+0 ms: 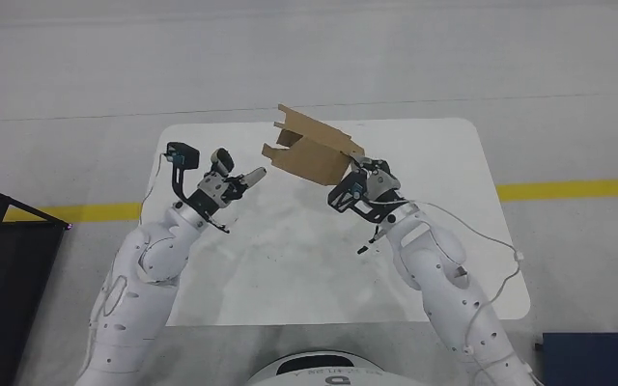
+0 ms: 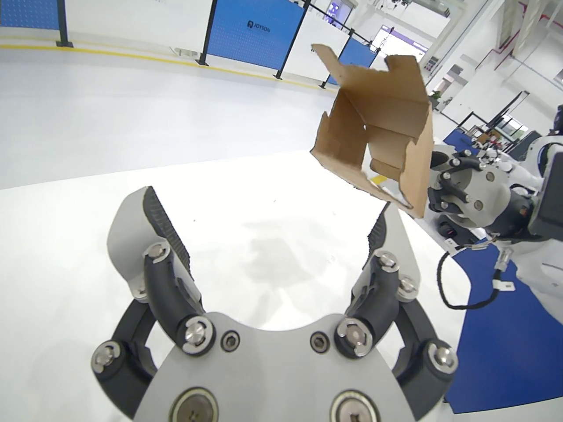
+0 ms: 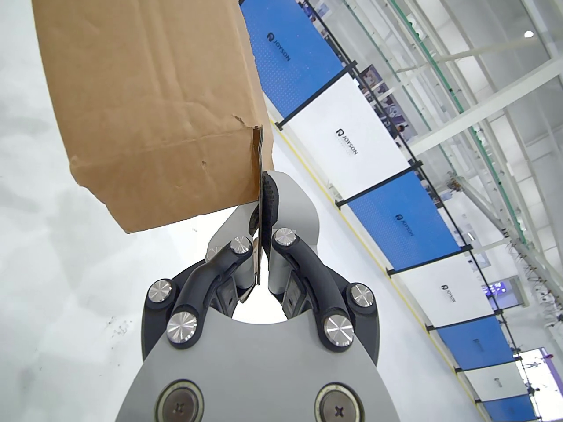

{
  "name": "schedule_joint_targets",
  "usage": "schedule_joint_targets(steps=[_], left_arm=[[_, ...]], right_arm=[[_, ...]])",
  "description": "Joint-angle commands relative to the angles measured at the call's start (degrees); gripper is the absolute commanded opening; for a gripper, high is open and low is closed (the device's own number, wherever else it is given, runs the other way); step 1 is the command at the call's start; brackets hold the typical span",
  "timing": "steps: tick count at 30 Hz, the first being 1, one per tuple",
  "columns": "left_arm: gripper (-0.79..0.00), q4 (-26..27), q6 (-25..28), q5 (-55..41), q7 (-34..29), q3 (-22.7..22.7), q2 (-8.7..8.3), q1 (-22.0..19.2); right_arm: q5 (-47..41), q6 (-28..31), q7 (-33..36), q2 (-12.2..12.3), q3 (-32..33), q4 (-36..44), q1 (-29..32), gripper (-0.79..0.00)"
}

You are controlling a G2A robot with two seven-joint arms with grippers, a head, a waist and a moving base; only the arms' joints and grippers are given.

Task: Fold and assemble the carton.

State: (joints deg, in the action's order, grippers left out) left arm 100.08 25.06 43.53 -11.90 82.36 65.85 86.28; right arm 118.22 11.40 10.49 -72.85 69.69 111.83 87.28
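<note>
A brown cardboard carton (image 1: 309,150) hangs in the air above the far middle of the white table (image 1: 290,270), opened into a tube with loose end flaps. My right gripper (image 1: 352,174) is shut on one of its flaps; the right wrist view has the carton (image 3: 145,89) with the flap pinched between the fingers (image 3: 275,204) of the right gripper (image 3: 263,195). My left gripper (image 1: 253,177) stands open to the left of the carton, a short gap away, holding nothing. From the left wrist view, the carton's open end (image 2: 378,133) faces the left gripper (image 2: 268,221), whose jaws are spread wide.
A yellow floor line (image 1: 560,188) runs past both sides of the table. A dark frame (image 1: 19,241) stands off the table's left side and a blue object (image 1: 579,357) at the near right.
</note>
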Motion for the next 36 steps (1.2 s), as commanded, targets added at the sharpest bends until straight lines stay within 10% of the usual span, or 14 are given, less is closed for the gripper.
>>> schedule_joint_targets(steps=[1, 8, 12, 21, 36], left_arm=[[0.0, 0.4, 1.3, 3.7, 2.4, 1.9, -0.32, 1.3], [0.0, 5.2, 4.6, 23.3, 14.6, 7.3, -1.38, 5.6], [0.0, 8.2, 7.9, 39.7, 31.8, 9.0, -2.15, 6.9], [0.0, 7.7, 15.2, 73.0, 49.6, 8.9, -5.01, 2.8], [-0.468, 2.4, 11.7, 89.9, 55.6, 2.6, -7.18, -2.8]], right_arm=[[-0.7, 0.7, 1.2, 0.1, 0.8, 0.5, 0.3, -0.785], [-0.7, 0.8, 1.4, 0.1, 0.9, 0.6, 0.4, -0.785], [-0.7, 2.4, 1.8, 0.2, 1.0, 0.3, 0.1, -0.785], [-4.5, 14.8, 1.9, 0.6, -0.2, 0.8, -1.3, -0.785], [-9.6, 15.9, 0.6, 0.9, 0.5, 2.3, -0.4, -0.785]])
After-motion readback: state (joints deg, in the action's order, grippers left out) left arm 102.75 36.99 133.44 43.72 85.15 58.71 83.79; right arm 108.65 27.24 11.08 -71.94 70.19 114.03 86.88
